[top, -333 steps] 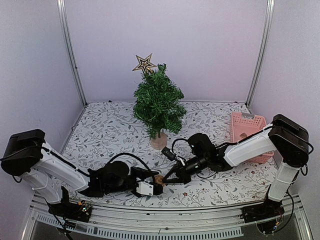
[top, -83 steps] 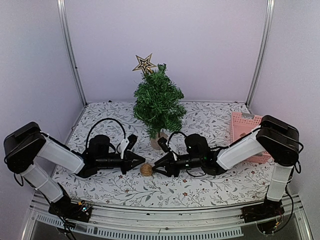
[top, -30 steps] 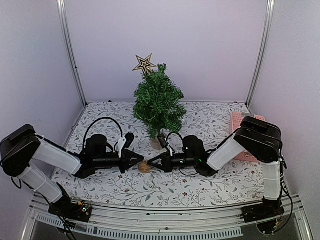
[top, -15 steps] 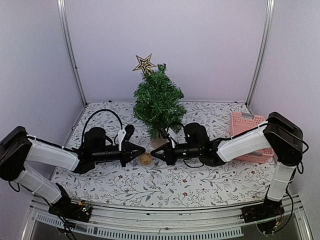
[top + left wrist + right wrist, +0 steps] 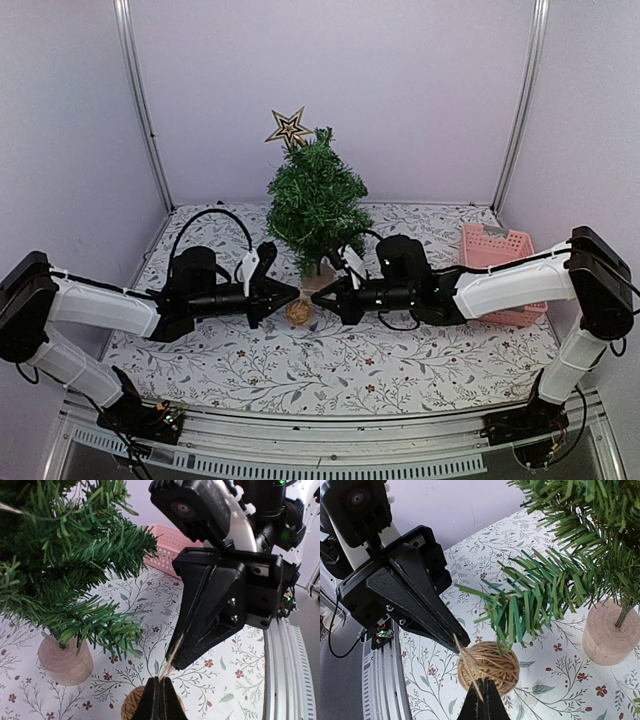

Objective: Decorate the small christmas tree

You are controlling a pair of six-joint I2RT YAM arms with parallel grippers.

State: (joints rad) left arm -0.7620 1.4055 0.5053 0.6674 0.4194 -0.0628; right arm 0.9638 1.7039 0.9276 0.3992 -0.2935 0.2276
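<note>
The small christmas tree (image 5: 316, 200) stands at the back centre on a wooden disc base (image 5: 318, 279), with a gold star (image 5: 288, 127) at its top. A brown twine ball (image 5: 298, 311) hangs just in front of the base on a thin string loop (image 5: 172, 660). My left gripper (image 5: 293, 296) and right gripper (image 5: 318, 298) meet tip to tip above it, each shut on that loop. In the left wrist view my left gripper (image 5: 160, 680) pinches the string over the ball (image 5: 131, 705). In the right wrist view my right gripper (image 5: 482, 682) holds the string (image 5: 465, 657) by the ball (image 5: 490, 665), under low tree branches (image 5: 540, 595).
A pink basket (image 5: 497, 260) sits at the right on the floral tablecloth (image 5: 330, 370). Pale walls and metal corner posts (image 5: 140, 110) enclose the back and sides. The tree's lowest branches (image 5: 100, 625) overhang the spot where the ball hangs.
Both grippers have carried the twine ball by its loop away from the table's front and up toward the tree's base. They stay shut and tip to tip.
</note>
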